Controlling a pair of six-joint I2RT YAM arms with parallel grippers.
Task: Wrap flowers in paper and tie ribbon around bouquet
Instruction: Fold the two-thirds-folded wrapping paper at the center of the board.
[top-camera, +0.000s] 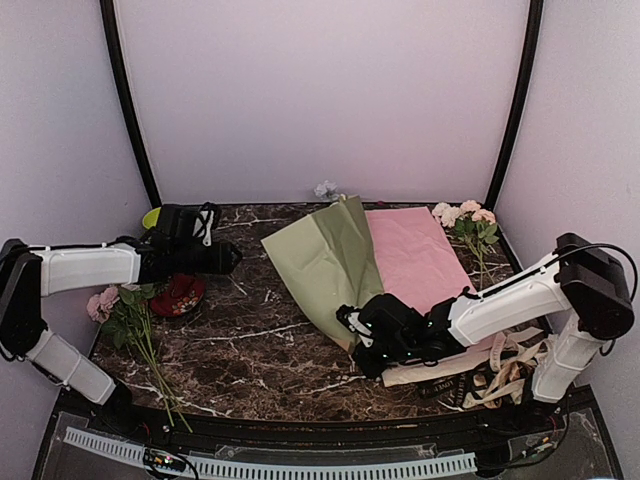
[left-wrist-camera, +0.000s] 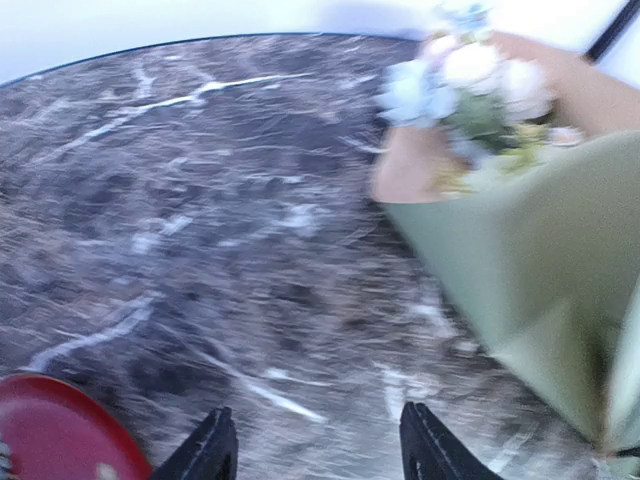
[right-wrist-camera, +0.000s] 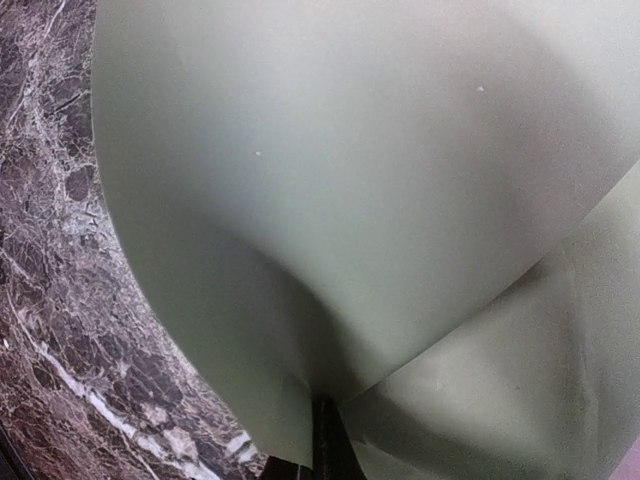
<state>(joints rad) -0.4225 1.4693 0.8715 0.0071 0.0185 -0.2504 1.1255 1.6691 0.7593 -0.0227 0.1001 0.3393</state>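
Dark marbled tabletop (top-camera: 260, 340), from the near edge to the far wall.

- **Near right:** the right end effector (top-camera: 356, 335) lies low on the tabletop. It is clenched on the near corner of the sage-green paper (top-camera: 325, 255). The right wrist view shows the sheet curling up and over from that pinch point.
- **Near left:** a bunch of pink blossoms (top-camera: 104, 302) lies with its green stems pointing toward the near edge. A red object (top-camera: 180, 296) sits just beside it.
- **Middle:** the paper rises in a folded, tent-like shape that widens toward the far side. Its right edge overlaps a pink sheet (top-camera: 412, 255) lying flat.
- **Middle left:** the left end effector (top-camera: 232, 258) hovers over bare tabletop, well apart from the paper. It is released, with nothing between its fingers.
- **Far:** the flowers (left-wrist-camera: 462, 80), cream-white and pale blue, show at the paper's wide far end. They are blurred in the left wrist view.
- **Far right:** pink-and-white blossoms (top-camera: 464, 214) lie at the corner beyond the pink sheet.
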